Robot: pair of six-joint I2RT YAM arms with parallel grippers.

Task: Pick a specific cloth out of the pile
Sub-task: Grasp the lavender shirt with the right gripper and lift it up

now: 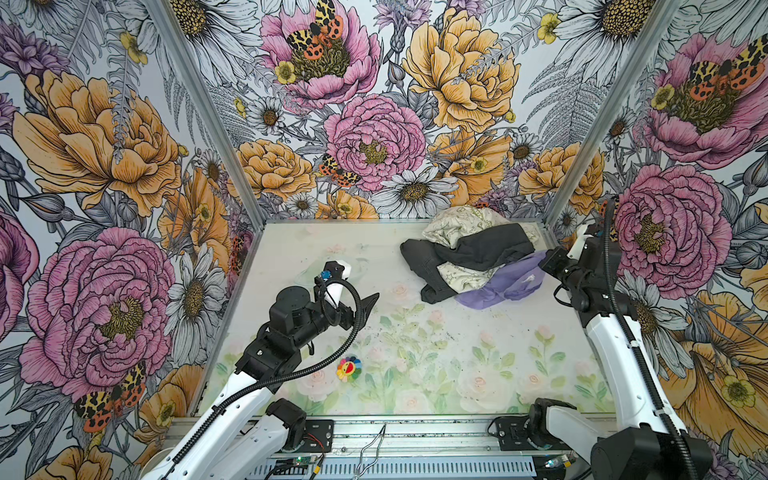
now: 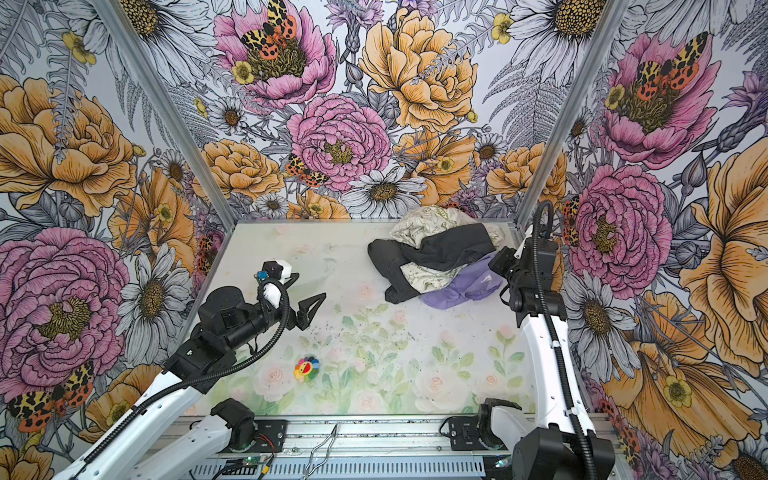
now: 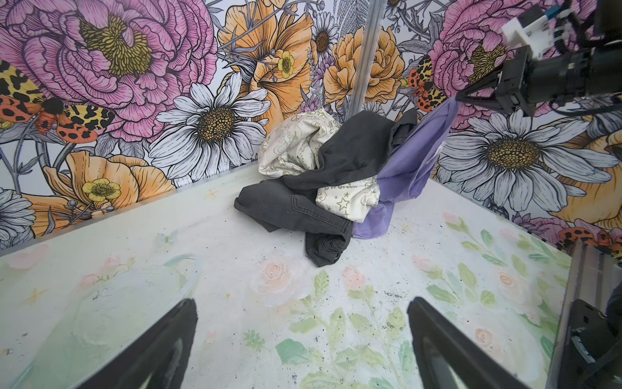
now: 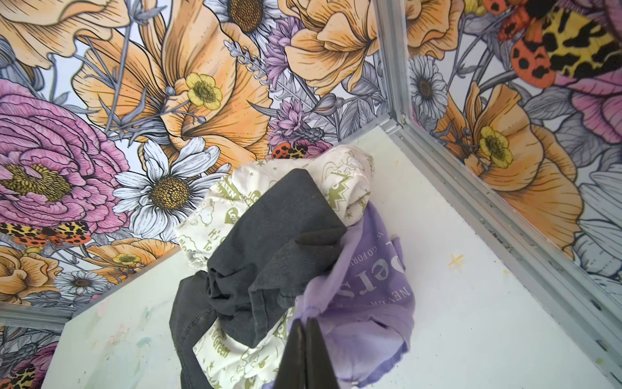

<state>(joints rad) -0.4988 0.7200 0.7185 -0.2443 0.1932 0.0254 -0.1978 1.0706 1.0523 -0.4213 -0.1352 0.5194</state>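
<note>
The pile sits at the table's far right corner: a black garment draped over a cream printed cloth. The lavender cloth with white lettering lies at the pile's right side. My right gripper is shut on a bunched fold of the lavender cloth; in the left wrist view that fold hangs stretched upward from the right gripper. The rest of the lavender cloth still rests on the table, partly under the black garment. My left gripper is open and empty, above the table left of the pile, also in both top views.
A small rainbow flower toy lies near the table's front left. Floral walls close in the table on three sides, with a metal corner post just behind the pile. A metal rail with both arm bases runs along the front.
</note>
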